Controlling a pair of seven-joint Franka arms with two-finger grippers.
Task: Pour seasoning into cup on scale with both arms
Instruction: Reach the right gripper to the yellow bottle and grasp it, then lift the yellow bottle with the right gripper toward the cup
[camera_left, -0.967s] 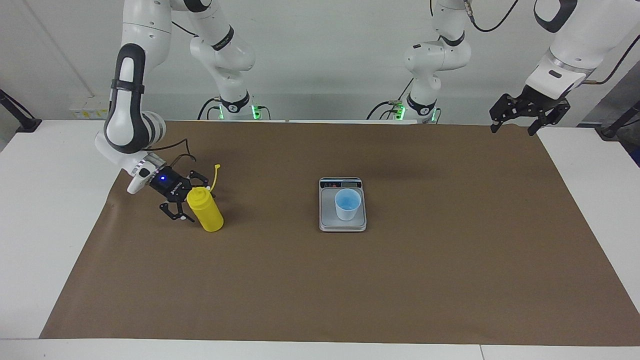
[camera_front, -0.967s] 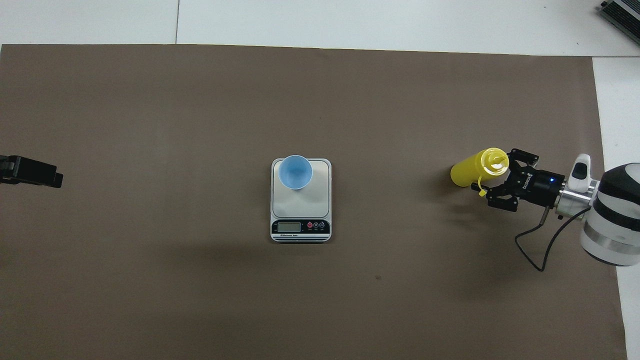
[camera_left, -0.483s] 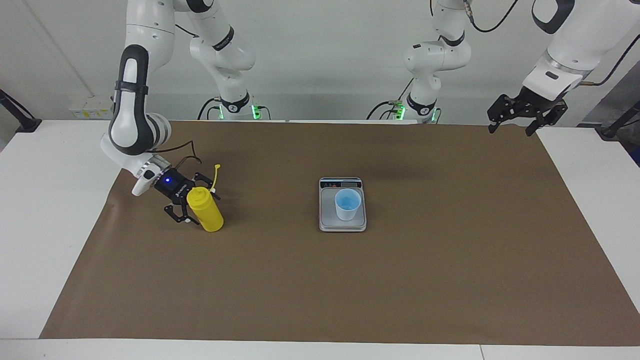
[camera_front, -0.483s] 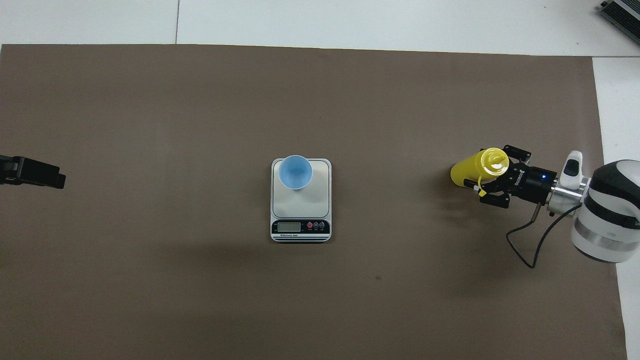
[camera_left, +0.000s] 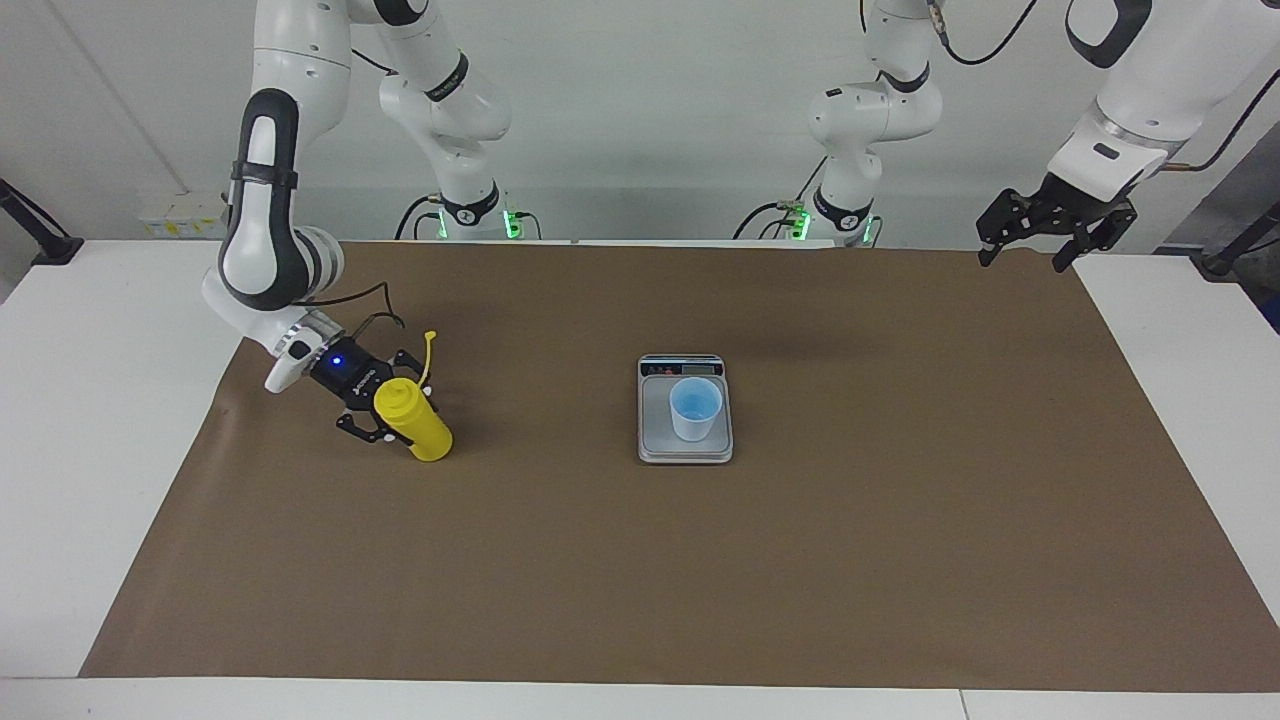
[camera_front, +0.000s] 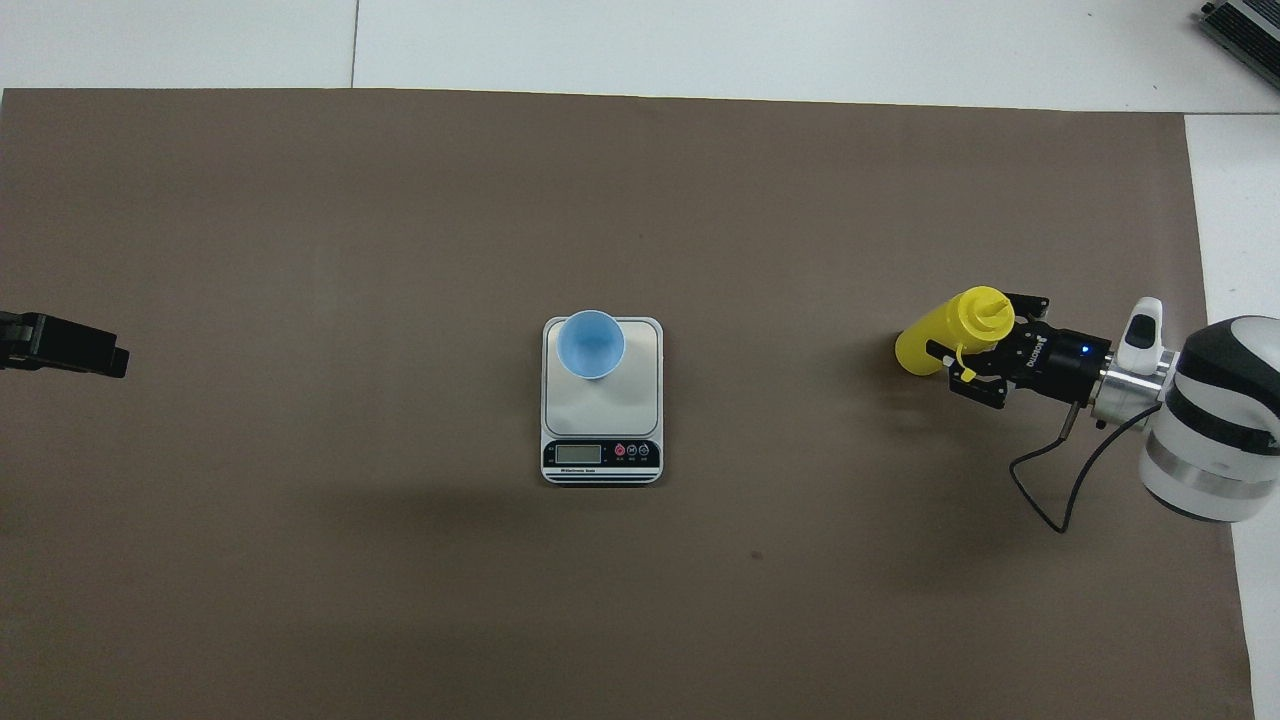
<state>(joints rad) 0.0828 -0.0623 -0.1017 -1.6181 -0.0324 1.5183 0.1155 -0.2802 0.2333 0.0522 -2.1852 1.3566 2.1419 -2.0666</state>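
The bottle is glossy yellow plastic. The cup is smooth, pale blue plastic. The scale has a matt grey plate. The table cover looks like matt brown paper.

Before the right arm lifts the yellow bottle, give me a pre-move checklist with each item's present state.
1. Right end effector closed on the seasoning bottle: ok; fingers sit on both sides of its upper body.
2. Bottle upright: not ok; it leans in the grip, base on the brown mat.
3. Bottle uncapped: ok; the cap strap hangs free, the nozzle is bare.
4. Cup on the scale: ok; upright on the weighing plate.
5. Path from bottle to cup: ok; only bare mat lies between them.
6. Left end effector out of the way: ok; open, waiting over the mat's side edge at its arm's end.
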